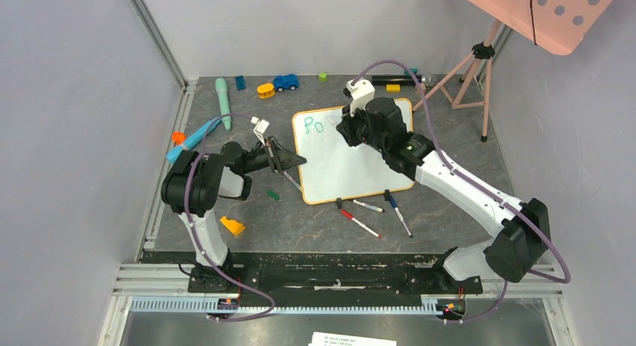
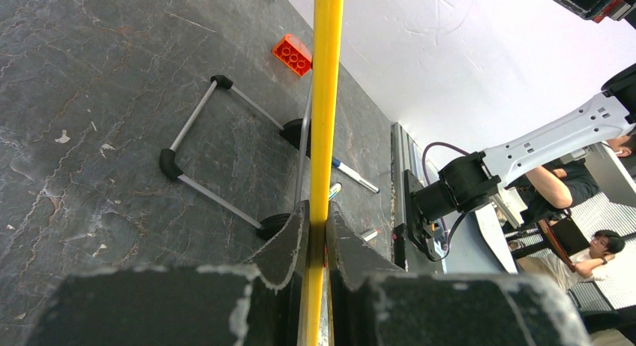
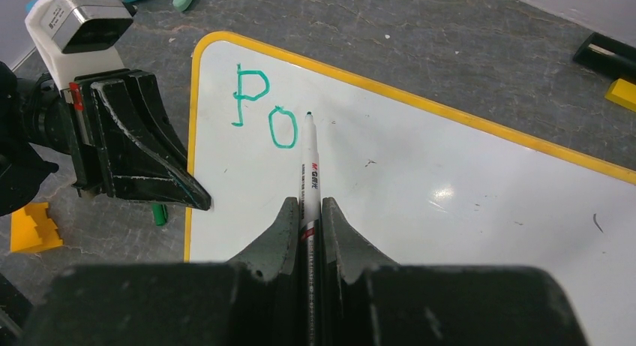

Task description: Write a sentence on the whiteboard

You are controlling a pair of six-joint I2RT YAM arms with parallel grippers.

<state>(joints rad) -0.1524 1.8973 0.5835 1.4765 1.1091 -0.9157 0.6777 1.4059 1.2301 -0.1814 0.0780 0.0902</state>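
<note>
The whiteboard (image 1: 352, 169), white with a thin orange-yellow frame, stands propped up on the dark table. Of the sentence, only the teal-green letters "Po" (image 3: 262, 109) show, at the board's top left corner, also in the top view (image 1: 313, 125). My left gripper (image 1: 296, 160) is shut on the board's left edge. That edge shows as a yellow strip (image 2: 324, 98) between its fingers (image 2: 285, 241). My right gripper (image 3: 308, 211) is shut on a white marker (image 3: 310, 166). The marker's tip sits just right of the "o". In the top view the right gripper (image 1: 346, 128) is over the board's upper left.
Three loose markers (image 1: 361, 224) lie in front of the board's near edge. An orange brick (image 1: 232, 226) and a small green cap (image 1: 273, 195) lie near the left arm. Toys (image 1: 285, 82) line the back. A tripod (image 1: 472, 68) stands at the back right.
</note>
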